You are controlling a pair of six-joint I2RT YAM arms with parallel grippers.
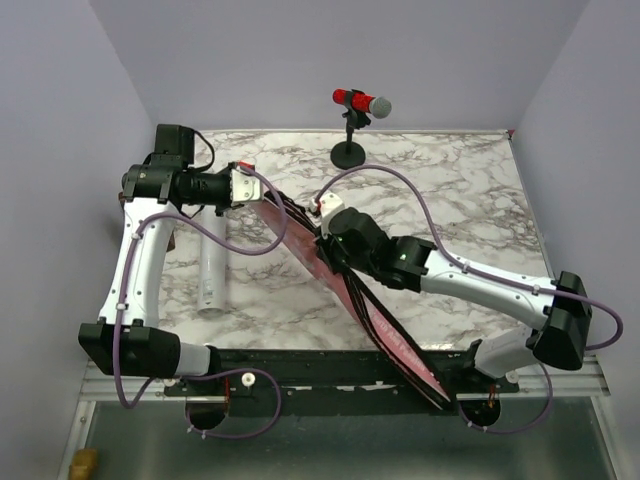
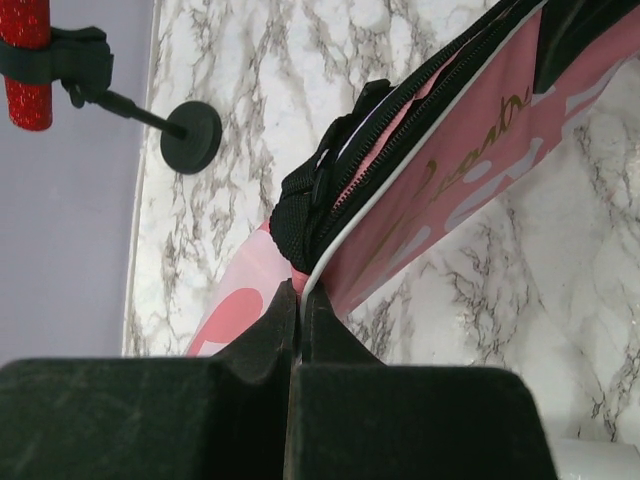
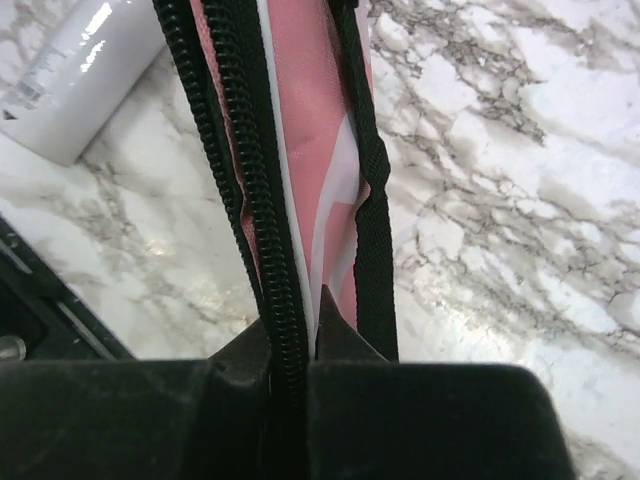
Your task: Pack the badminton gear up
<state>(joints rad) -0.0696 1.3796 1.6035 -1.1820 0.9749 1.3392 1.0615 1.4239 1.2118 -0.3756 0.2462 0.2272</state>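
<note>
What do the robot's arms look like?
Both the left arm and the right arm have white tubes between chunky black joints. A thin purple cable loops along each one. The fingers are black and blocky.

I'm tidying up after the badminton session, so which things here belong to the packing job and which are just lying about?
Belongs to the job:
pink bag

Just lying about:
white tube
red microphone on its black stand
small brown object

Red microphone (image 1: 360,101) clipped on black round-based stand (image 1: 348,152), far edge of marble tabletop (image 1: 470,200), lavender walls (image 1: 330,50) behind
</note>
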